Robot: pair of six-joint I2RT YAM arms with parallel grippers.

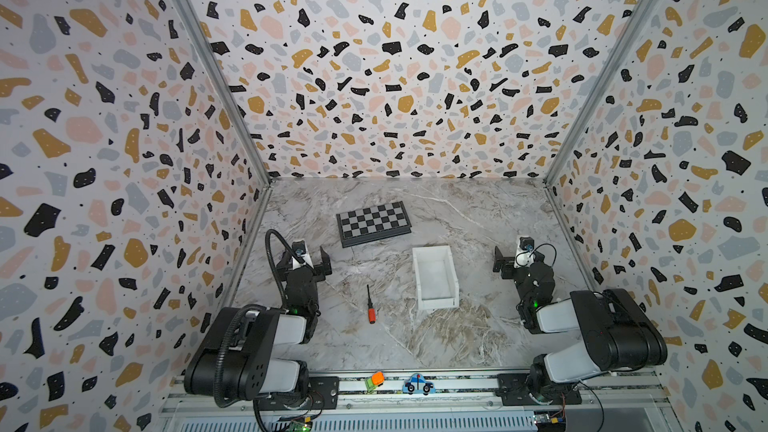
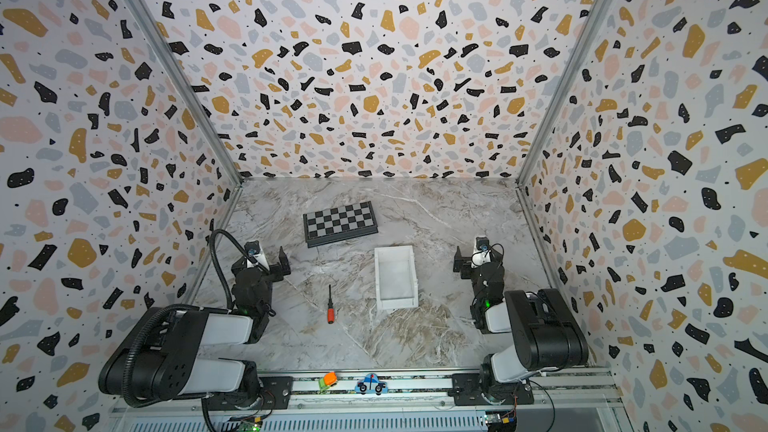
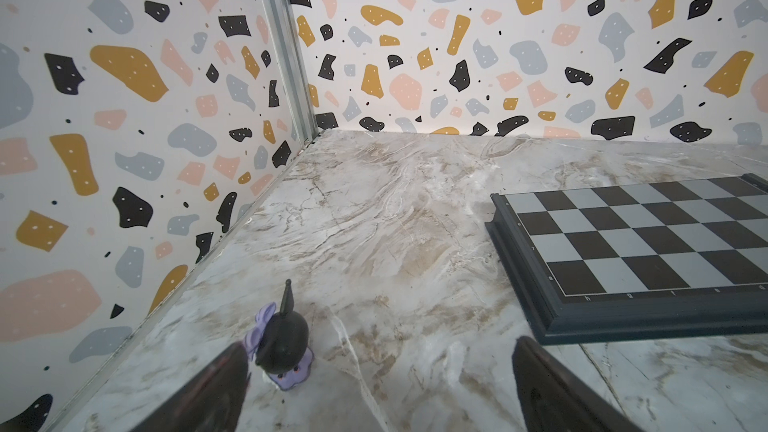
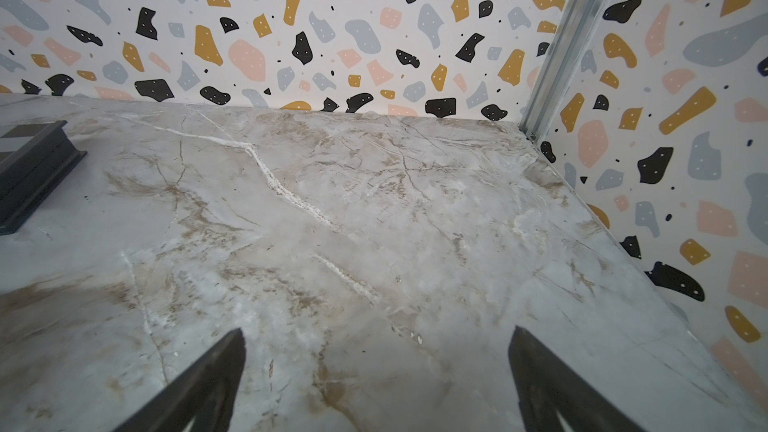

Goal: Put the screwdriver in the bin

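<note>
Left fingers (image 3: 548, 388) and right fingers (image 4: 548, 384) spread; screwdriver (image 1: 370, 307): orange handle, thin dark shaft.

Grey-beige marble-patterned tabletop (image 1: 478, 218) looked smooth, faintly sheened. White rectangular plastic bin (image 1: 438, 303) looked matt. Small screwdriver (image 1: 370, 312): orange-red handle looked like glossy plastic, thin shaft like dark metal. Black-and-grey checkered board (image 1: 373, 222) had matt squares and plastic-looking dark frame. Silver corner post (image 3: 286, 47) looked like brushed metal.

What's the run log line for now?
stage: pre-grasp | screwdriver: on table, apart from bin | bin: empty | left gripper: open | right gripper: open
</note>
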